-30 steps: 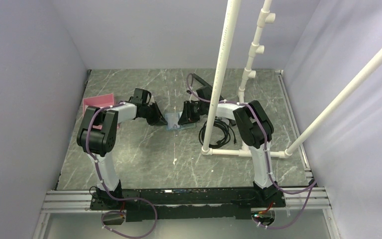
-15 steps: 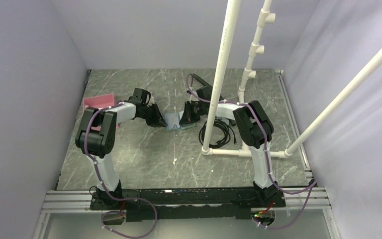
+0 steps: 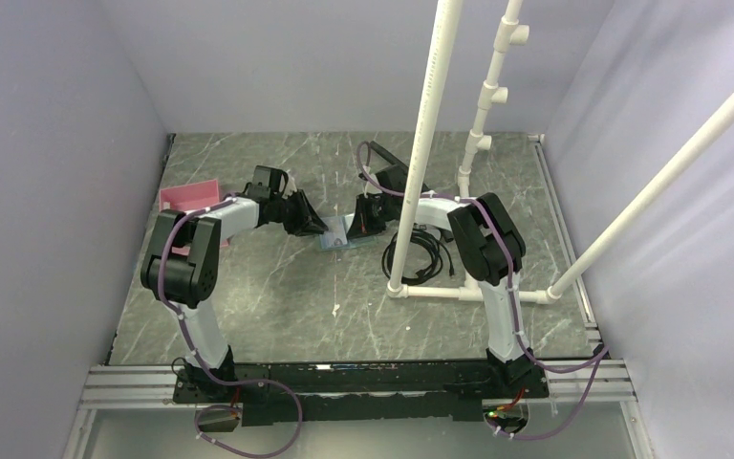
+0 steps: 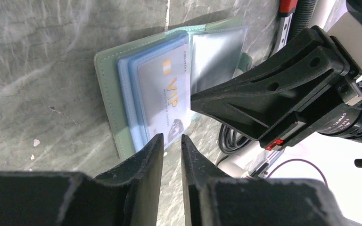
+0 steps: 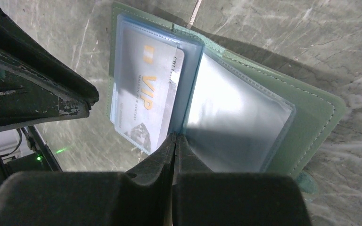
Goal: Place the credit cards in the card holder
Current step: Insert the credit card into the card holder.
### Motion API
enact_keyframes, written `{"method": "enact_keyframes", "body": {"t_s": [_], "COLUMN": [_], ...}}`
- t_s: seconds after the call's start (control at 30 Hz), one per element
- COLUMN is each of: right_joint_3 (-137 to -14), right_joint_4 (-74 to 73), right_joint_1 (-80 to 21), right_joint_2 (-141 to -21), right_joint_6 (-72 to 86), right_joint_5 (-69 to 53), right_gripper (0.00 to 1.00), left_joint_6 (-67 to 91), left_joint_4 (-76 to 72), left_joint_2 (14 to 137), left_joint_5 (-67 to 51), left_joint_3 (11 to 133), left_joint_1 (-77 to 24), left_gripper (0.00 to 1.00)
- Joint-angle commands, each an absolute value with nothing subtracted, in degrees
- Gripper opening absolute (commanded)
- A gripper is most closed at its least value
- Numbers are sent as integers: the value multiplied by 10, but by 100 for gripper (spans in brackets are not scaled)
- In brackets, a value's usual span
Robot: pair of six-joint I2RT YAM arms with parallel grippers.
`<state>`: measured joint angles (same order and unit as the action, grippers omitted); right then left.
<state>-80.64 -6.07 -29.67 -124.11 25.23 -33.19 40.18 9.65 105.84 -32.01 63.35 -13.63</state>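
Pressure matters: clenched right gripper (image 5: 175,141) should pin the card holder (image 5: 316,108) flat while the empty, slightly parted left gripper (image 4: 168,146) lifts clear.

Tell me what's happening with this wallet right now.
The green card holder lies open on the table, a VIP card already in a clear sleeve on one side. The right gripper, shut, has its tips at the fold beside the next sleeve. The left gripper hovers at the holder's edge, jaws slightly apart, holding nothing.

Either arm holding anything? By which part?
Left fingers: nothing, slightly apart. Right fingers: shut at the inner fold of the card holder; whether they pinch the clear sleeve cannot be told.
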Motion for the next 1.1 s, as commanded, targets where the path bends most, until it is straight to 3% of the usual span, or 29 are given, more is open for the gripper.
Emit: {"method": "enact_keyframes", "body": {"t_s": [0.0, 0.2, 0.33, 0.47, 1.07], "right_joint_3": [-817, -815, -815, -815, -846], "right_joint_4": [-77, -83, -88, -66, -76], "right_joint_1": [-295, -295, -295, -295, -297], "right_joint_2": [-1251, -1232, -1188, -1184, -1257], "right_joint_6": [234, 234, 239, 249, 234], "right_joint_5": [-291, -300, -303, -330, -323], "right_gripper": [0, 0, 16, 20, 22], "left_joint_6": [423, 412, 407, 420, 438], "left_joint_4": [62, 80, 82, 47, 4], "left_joint_2": [1054, 1028, 1017, 1011, 1040], "left_joint_5": [-337, -301, -298, -318, -344], "left_joint_3": [624, 611, 601, 579, 575], "left_joint_1": [-135, -135, -133, -125, -124], "left_gripper": [26, 34, 38, 44, 48]}}
